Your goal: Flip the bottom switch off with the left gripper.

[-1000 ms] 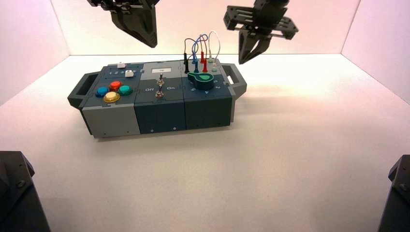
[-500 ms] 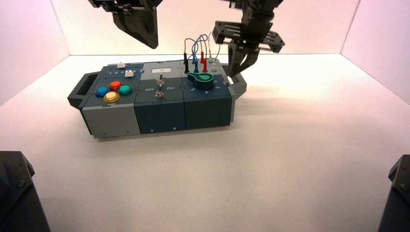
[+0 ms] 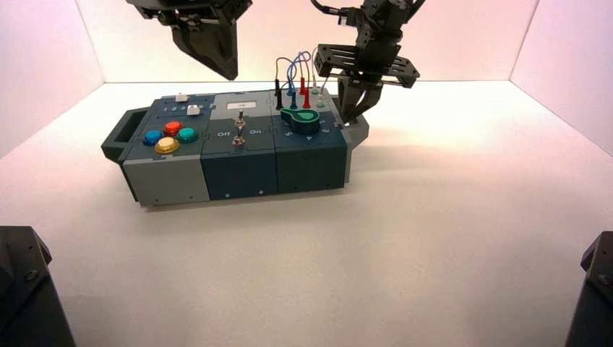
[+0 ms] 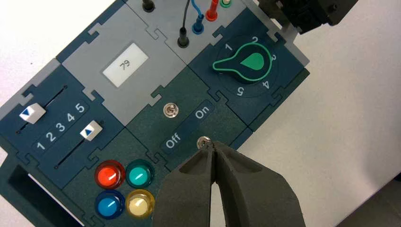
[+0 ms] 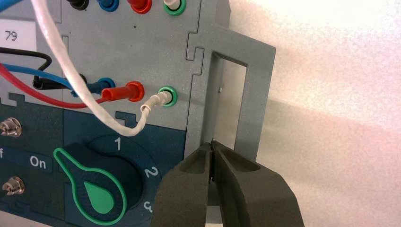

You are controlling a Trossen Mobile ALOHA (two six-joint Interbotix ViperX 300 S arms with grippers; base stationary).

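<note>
Left gripper [image 3: 217, 61] closed, hovering clear above box [image 3: 238, 163]; bottom switch [image 4: 204, 141] at middle panel's front edge. Right gripper [image 3: 353, 116] closed at right handle [image 5: 246, 101].

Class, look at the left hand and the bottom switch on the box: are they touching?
Apart. The high view shows the left hand hanging well above the box, with the display panel and the top switch between it and the bottom switch.
</note>
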